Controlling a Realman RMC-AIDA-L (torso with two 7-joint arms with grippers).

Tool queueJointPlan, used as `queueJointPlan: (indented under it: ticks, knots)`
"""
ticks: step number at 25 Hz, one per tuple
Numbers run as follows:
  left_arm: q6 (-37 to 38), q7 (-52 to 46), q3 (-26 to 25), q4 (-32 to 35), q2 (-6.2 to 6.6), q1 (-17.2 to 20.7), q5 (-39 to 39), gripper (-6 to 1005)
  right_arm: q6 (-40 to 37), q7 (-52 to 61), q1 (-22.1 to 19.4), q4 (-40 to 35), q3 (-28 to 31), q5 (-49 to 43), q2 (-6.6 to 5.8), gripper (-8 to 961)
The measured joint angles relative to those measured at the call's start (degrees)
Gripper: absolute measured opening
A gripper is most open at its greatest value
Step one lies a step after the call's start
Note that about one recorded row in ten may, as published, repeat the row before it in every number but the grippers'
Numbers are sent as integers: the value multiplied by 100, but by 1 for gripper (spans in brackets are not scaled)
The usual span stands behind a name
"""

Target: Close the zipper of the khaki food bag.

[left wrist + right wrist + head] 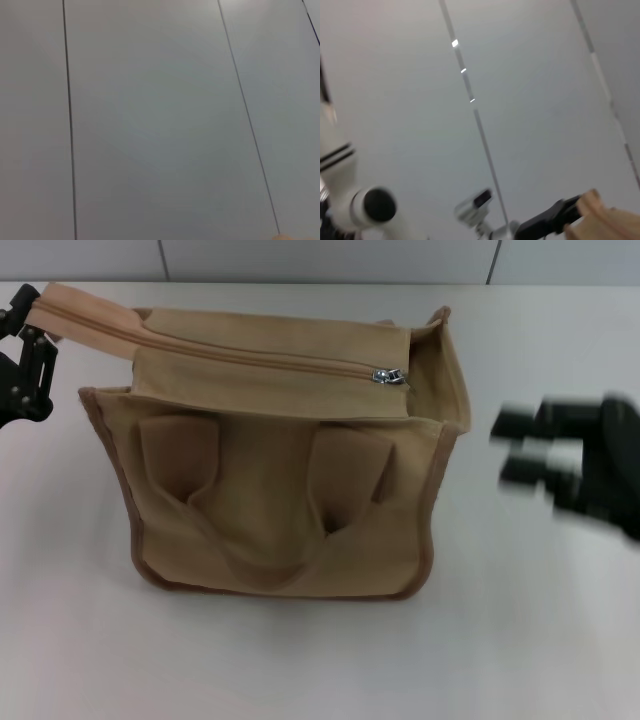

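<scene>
A white table (300, 670) filled the head view, with a pale panelled wall (330, 258) behind it, split by thin dark seams. At the far left edge, the left gripper (30, 325) sat by the bag's far left corner, its black fingers closed on the end tab of the zipper tape, which stuck out past the bag's side. The khaki food bag (280, 530) stood in the middle of the table, its looped near handle folded down against the near face. The zipper (250, 355) ran along the flat top panel, its long axis going left to right and tilting slightly toward the camera at the right. Its silver pull (385, 374) rested near the right end, just short of the bag's upright right wall. Well apart to the right, the right gripper (525, 445) hovered above the table, blurred, pointing left toward the bag, its 2 fingers parted and holding nothing.
</scene>
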Motion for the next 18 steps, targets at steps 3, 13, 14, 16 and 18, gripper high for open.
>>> queueJointPlan:
  ticks: [3, 13, 14, 16, 18]
  knots:
    - [-53, -840, 24, 427, 42, 69, 251, 151, 58, -508, -108, 53, -70, -420, 53, 245]
    - [1127, -4215, 36, 1985, 848, 127, 2319, 404, 590, -911, -85, 364, -170, -927, 97, 723]
    - [1345, -4263, 37, 1974, 903, 129, 2338, 453, 663, -926, -84, 385, -246, -929, 98, 741]
    - [1690, -4379, 88, 1967, 972, 148, 2341, 552, 810, -963, -73, 423, -483, -935, 104, 777]
    - [1765, -4480, 357, 1966, 977, 160, 2343, 640, 926, -1042, -58, 452, -692, -937, 111, 812]
